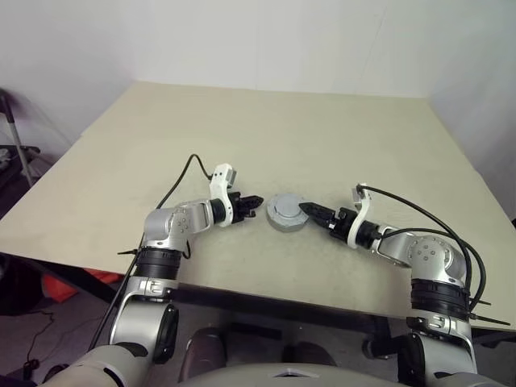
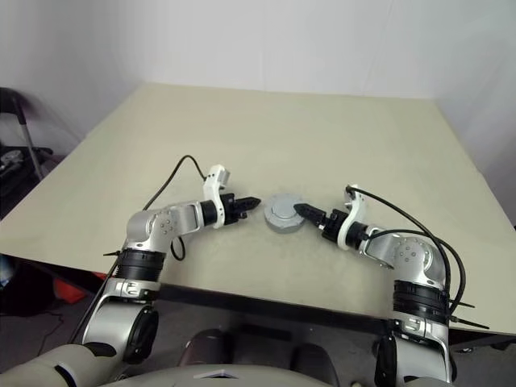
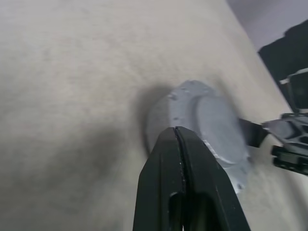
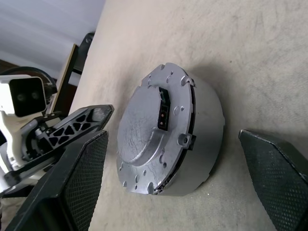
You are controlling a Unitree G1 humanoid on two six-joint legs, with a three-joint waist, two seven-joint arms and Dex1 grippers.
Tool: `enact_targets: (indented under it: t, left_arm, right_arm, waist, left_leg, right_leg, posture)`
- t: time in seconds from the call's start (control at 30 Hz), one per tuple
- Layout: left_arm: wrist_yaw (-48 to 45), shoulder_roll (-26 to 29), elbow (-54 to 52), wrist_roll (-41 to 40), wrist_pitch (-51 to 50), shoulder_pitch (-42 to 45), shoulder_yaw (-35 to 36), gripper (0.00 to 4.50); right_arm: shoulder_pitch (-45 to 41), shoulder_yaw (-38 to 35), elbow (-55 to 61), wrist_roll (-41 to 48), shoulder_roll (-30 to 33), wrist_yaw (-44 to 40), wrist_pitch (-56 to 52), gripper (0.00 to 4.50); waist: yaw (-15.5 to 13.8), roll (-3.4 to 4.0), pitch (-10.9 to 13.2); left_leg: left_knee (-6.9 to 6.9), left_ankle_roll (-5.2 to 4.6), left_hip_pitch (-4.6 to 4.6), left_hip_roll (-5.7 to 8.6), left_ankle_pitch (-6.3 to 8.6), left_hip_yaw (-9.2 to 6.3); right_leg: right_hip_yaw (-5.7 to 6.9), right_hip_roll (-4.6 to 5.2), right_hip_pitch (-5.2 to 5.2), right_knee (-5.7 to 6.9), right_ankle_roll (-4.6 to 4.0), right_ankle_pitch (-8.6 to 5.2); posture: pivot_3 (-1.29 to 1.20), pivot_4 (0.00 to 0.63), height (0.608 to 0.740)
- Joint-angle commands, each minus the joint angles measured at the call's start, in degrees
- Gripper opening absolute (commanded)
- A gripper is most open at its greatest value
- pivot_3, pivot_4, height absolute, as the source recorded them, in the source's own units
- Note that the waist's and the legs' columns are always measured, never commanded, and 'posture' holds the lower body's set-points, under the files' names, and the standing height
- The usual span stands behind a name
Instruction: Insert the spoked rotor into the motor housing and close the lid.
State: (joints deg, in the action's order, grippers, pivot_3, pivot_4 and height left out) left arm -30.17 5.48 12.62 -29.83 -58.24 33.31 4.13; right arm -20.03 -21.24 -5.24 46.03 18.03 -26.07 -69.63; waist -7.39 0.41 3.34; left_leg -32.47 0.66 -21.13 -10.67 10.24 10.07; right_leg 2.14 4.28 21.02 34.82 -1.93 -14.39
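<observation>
The round grey metal motor housing [image 4: 202, 130] sits near the middle of the beige table [image 1: 322, 137], towards the robot's edge, and it's capped: the grey metal lid [image 4: 154, 137], a disc with small screw holes round its rim and a dark slot with a red dot near its centre, lies on top of the cup. In the right wrist view a thin dark gap shows between lid rim and housing wall on 1 side. Whether the rotor is inside, I cannot tell; the lid covers the interior.

On the robot's left side of the housing, the left gripper [image 1: 251, 200] has its 2 black fingers [image 3: 185, 163] pressed tight together, holding nothing, the tips just beside the housing's wall and pointing at it. From the other side comes the right gripper [image 1: 306, 209], its 2 textured black fingers [image 4: 79, 168] spread wide with the housing between them, neither finger visibly touching it. The arms meet from opposite sides, the housing between them.
</observation>
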Motion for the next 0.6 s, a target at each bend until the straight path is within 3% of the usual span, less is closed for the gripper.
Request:
enact_targets:
  t: [0.03,0.43,0.6]
  left_arm:
    - [-2.37,-1.05,0.08,-1.85,-0.36,1.97,-1.13,0.00]
    - [-2.38,-0.70,9.91,4.08,2.00,4.48,-6.68,0.00]
    - [-1.98,-0.26,10.84,4.30,2.95,4.88,-6.04,0.00]
  right_arm:
    - [-1.33,0.34,-0.16,-0.41,0.05,0.48,1.77,4.47]
    - [-0.79,-0.26,1.23,1.20,-0.54,1.66,0.85,4.47]
    - [-2.18,-2.60,3.03,6.66,-2.87,2.77,-4.85,4.47]
  waist:
    - [-0.06,0.00,0.00]
    - [-0.44,0.04,-0.05]
    - [-0.46,0.10,-0.08]
  left_leg:
    - [0.00,0.00,0.00,0.00,0.00,0.00]
    - [-0.02,0.00,0.08,0.05,0.00,-0.01]
    - [-0.01,0.00,0.15,0.04,0.00,-0.02]
  right_leg:
    - [0.00,0.00,0.00,0.00,0.00,0.00]
    - [0.00,0.04,-0.11,0.00,0.02,0.01]
    - [0.00,0.03,-0.17,0.00,0.02,0.01]
  posture:
    - [0.00,0.000,0.740]
    - [0.00,0.000,0.740]
    - [0.00,0.000,0.740]
